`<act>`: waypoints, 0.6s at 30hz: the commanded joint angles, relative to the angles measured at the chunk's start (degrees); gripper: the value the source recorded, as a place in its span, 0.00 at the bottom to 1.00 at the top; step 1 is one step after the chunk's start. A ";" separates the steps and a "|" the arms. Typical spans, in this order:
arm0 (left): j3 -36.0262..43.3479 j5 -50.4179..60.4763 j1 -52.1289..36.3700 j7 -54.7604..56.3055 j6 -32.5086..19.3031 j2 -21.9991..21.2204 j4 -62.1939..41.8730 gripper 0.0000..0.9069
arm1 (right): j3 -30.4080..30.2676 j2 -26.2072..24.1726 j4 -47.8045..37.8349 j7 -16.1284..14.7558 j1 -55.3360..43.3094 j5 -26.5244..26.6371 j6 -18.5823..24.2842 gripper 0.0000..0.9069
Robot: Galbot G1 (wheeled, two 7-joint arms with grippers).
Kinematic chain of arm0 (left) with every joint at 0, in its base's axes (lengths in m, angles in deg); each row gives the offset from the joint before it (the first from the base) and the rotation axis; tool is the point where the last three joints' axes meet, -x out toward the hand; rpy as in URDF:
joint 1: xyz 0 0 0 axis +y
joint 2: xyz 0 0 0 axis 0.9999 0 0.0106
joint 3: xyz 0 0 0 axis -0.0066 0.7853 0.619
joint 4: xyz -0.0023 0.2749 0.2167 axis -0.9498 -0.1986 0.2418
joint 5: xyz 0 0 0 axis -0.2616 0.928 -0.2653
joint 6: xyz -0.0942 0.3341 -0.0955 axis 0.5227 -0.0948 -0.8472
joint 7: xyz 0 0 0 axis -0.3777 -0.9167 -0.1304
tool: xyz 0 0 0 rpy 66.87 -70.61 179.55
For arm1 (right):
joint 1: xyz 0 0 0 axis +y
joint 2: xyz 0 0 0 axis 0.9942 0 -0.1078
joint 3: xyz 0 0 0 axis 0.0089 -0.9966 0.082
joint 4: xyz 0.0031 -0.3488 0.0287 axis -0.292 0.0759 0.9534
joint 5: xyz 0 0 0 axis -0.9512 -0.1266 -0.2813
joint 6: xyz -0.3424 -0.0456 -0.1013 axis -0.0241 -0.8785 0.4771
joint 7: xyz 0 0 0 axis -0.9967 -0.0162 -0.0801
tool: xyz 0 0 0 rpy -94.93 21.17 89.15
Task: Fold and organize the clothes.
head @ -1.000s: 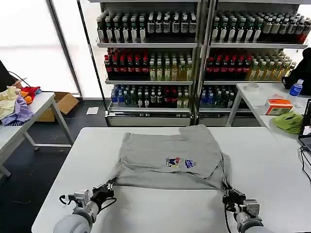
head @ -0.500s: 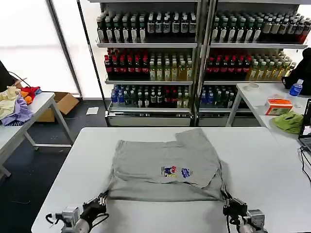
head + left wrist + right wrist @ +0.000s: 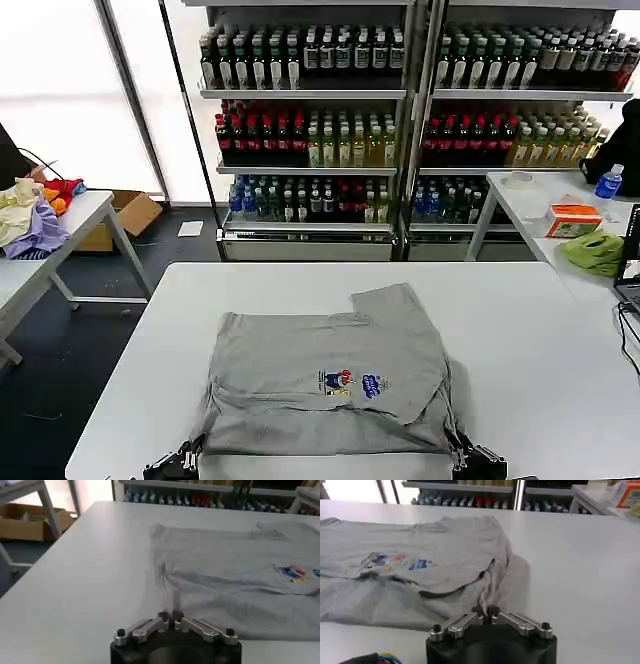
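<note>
Head view: shirt (image 3: 325, 380) dragged nearer the table's (image 3: 540, 330) front edge.

You have a shirt (image 3: 330, 385) of soft, matt grey cotton, lightly creased, on a smooth white worktop (image 3: 540, 330) with a faint sheen. Each tool's fingers (image 3: 150, 627) (image 3: 517, 622) look like dull metal on matt black bodies.

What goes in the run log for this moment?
left claw: shut on shirt | right claw: shut on shirt | table: shirt at near edge
</note>
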 commanded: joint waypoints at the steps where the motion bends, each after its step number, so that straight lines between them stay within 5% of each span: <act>1: -7.62 0.33 3.32 -0.49 0.68 1.52 2.72 1.00 | 5.79 -3.47 0.75 -0.91 -2.21 6.49 -0.40 1.00; 9: -12.06 -12.16 -8.15 -0.82 0.68 8.17 0.47 1.00 | 6.67 -10.80 -8.08 -4.39 -20.10 13.35 1.17 1.00; 14: -5.06 -13.83 -24.20 -4.61 0.66 14.11 -9.64 1.00 | -0.77 -12.94 -21.73 -10.44 -40.95 17.20 -0.60 1.00; 18: 3.02 -14.34 -35.69 -6.44 0.70 15.99 -18.72 1.00 | -10.84 -12.79 -33.21 -11.66 -54.99 16.66 -2.41 1.00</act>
